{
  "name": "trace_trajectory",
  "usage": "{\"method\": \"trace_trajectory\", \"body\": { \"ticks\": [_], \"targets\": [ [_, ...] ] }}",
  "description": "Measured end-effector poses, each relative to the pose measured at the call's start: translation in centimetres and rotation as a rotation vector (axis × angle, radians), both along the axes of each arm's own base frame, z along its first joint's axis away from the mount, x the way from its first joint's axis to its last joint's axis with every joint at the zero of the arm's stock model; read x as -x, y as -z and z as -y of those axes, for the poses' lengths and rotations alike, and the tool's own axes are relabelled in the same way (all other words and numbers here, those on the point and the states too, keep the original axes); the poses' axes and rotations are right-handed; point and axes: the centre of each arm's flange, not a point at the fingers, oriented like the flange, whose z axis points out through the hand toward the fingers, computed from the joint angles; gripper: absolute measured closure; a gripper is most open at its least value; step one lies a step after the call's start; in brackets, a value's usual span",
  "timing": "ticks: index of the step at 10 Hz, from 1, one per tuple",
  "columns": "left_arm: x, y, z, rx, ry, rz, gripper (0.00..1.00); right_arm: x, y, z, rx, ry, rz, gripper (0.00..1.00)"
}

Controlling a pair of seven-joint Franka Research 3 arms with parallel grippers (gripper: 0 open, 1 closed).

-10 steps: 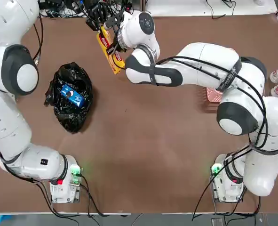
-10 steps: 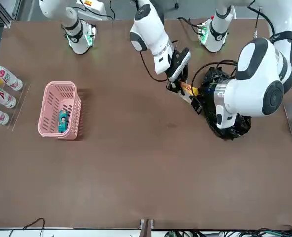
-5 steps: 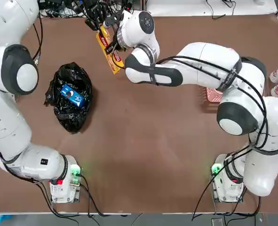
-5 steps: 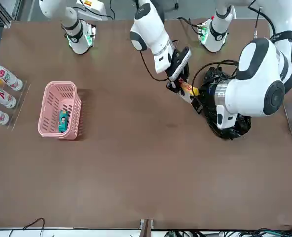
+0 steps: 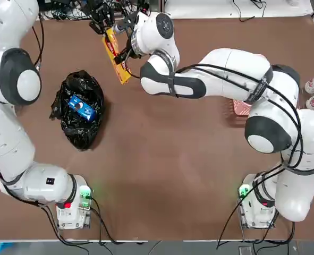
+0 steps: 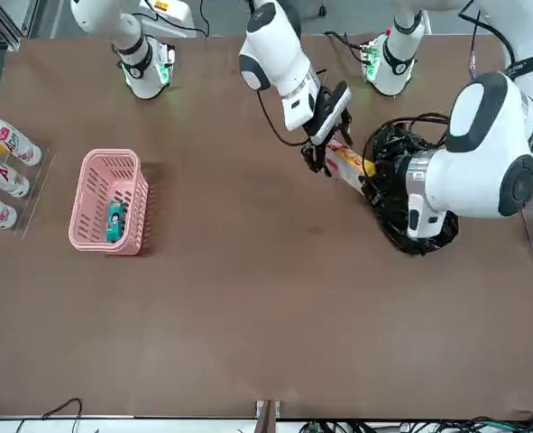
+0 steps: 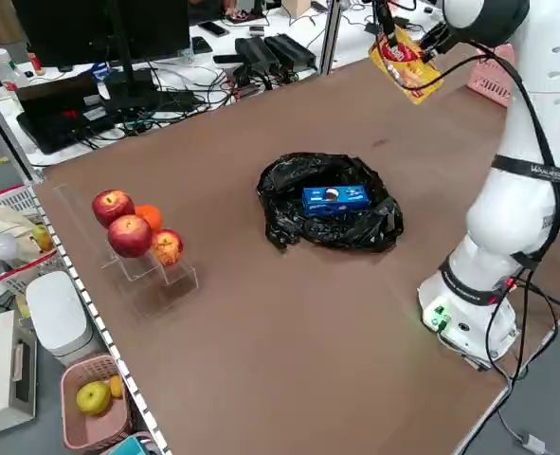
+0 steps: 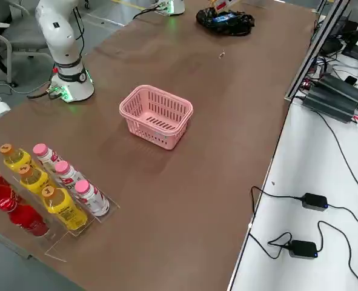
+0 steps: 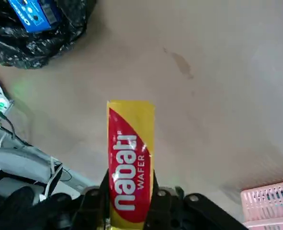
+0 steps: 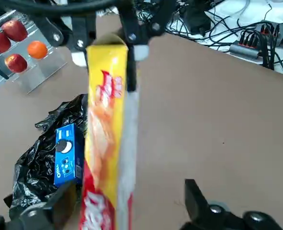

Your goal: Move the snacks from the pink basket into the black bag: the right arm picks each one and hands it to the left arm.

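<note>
1. Step in hand (judged): left arm's transfer to the bag. Packet and bag are toward the left side of the tabletop (image 5: 162,175), the bag nearer the left edge.
2. Receiving point: the black bag (image 5: 74,127), with the blue packet (image 5: 82,108) lying on it. Approach from above and lower gently; the loose folds could snag or the blue packet could be pushed off.
3. The left gripper (image 9: 131,187), near the far edge, grips the yellow-and-red wafer packet (image 9: 131,158) by one end, fingers narrow on it. Keep the pressure light, as the wrapper may crush.
4. The right gripper (image 10: 130,186), just beside it, has its fingers spread wide and holds nothing. Withdraw it rightward before the left arm swings to the bag, so that neither finger catches the wrapper.
5. Next pick: the teal packet (image 6: 114,221), in the pink basket (image 6: 110,152), toward the right edge.
6. Surface: brown and smooth. Apples (image 7: 130,236) sit on a clear stand by the left edge; bottles (image 8: 69,209) stand by the right edge.
7. Room: a monitor (image 7: 128,28) on the left; a white worktop (image 8: 306,242) with adapters and cables runs beyond the far edge.
</note>
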Motion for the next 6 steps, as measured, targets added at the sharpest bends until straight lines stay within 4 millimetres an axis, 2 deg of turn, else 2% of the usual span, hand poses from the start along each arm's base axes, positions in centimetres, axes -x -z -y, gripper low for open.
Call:
{"method": "trace_trajectory", "body": {
  "ticks": [2, 3, 5, 6],
  "targets": [
    [-0.9, 0.2, -4.5, -0.033, 0.000, 0.015, 0.70, -0.7, 0.0, 0.5, -0.002, 0.027, -0.012, 0.00],
    [-1.4, 0.4, -7.1, -0.046, -0.027, 0.016, 0.70, -1.8, -0.1, 1.4, 0.008, 0.050, -0.021, 0.00],
    [-2.2, 1.1, -13.2, -0.075, -0.105, 0.004, 0.70, -5.4, -1.1, 5.0, 0.070, 0.095, -0.060, 0.00],
    [-2.1, 1.7, -15.6, -0.087, -0.126, -0.019, 0.70, -7.0, -1.8, 6.9, 0.106, 0.092, -0.061, 0.00]
  ]
}}
